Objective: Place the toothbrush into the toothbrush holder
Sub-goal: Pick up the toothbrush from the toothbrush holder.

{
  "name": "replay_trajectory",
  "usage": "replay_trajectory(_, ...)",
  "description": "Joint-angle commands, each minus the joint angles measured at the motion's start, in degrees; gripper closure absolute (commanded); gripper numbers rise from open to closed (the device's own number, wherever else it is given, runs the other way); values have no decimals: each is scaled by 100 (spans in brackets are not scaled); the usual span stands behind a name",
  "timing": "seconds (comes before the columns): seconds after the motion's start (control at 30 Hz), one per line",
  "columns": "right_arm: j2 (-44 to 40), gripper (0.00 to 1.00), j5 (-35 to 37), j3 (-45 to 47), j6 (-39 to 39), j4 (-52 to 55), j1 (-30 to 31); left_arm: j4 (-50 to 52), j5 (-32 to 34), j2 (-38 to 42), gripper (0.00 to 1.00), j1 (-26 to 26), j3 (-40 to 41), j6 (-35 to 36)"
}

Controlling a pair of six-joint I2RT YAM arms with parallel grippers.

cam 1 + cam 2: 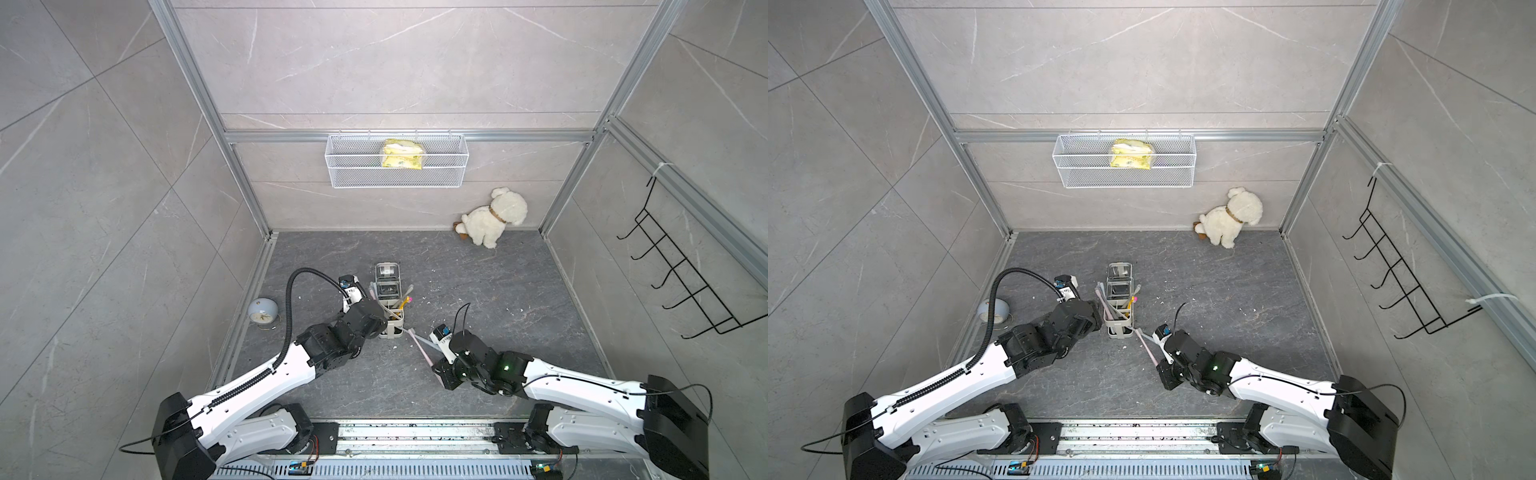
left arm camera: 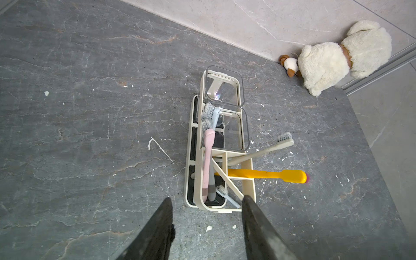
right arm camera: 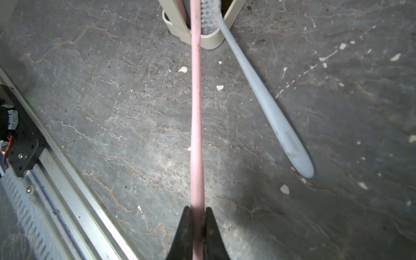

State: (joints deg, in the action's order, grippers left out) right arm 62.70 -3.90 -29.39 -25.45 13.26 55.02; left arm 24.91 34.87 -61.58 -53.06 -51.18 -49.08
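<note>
A white mesh basket (image 1: 357, 174) hangs on the back wall with a yellow packet (image 1: 402, 154) inside. Below the basket's right end sits a plush dog (image 1: 496, 220); well below-left of the basket, a pale blue clock (image 1: 262, 311).

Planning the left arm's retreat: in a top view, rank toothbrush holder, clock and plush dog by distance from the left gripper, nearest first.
1. toothbrush holder, right at the left gripper.
2. clock, by the left wall.
3. plush dog, far right corner.

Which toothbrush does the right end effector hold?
The pink toothbrush, clamped at its handle by the right end effector; the pale blue one lies unheld beside it.
</note>
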Motion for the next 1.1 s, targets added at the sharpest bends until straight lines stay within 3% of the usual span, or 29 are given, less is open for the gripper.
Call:
replay_trajectory(0.0,-396,96,-159,140,-282,315,16,180,380,30,37,-152,-420,-67)
replay_trajectory(0.2,-749,96,-352,-18,-341,333,12,375,345,-144,27,-422,-859,-60)
replay_trajectory(0.4,-988,96,-383,-398,-331,456,11,539,-515,-813,13,-589,-1461,-502)
replay_trajectory(0.53,-1158,96,-393,-681,-355,473,12,281,-1139,-1190,11,-641,-1531,-767)
replay_trajectory(0.77,-1231,96,-374,-1048,-355,427,17,-229,-1558,-1660,12,-715,-1532,-1035)
replay_trajectory(0.83,-1201,96,-373,-1110,-364,446,10,-368,-1558,-1708,21,-719,-1477,-1085)
replay_trajectory(0.93,-1181,96,-361,-1131,-372,450,10,-518,-1528,-1687,51,-721,-1387,-1165)
replay_trajectory(1.07,-1164,96,-213,-1131,-393,506,13,-489,-1478,-1608,73,-715,-1377,-1189)
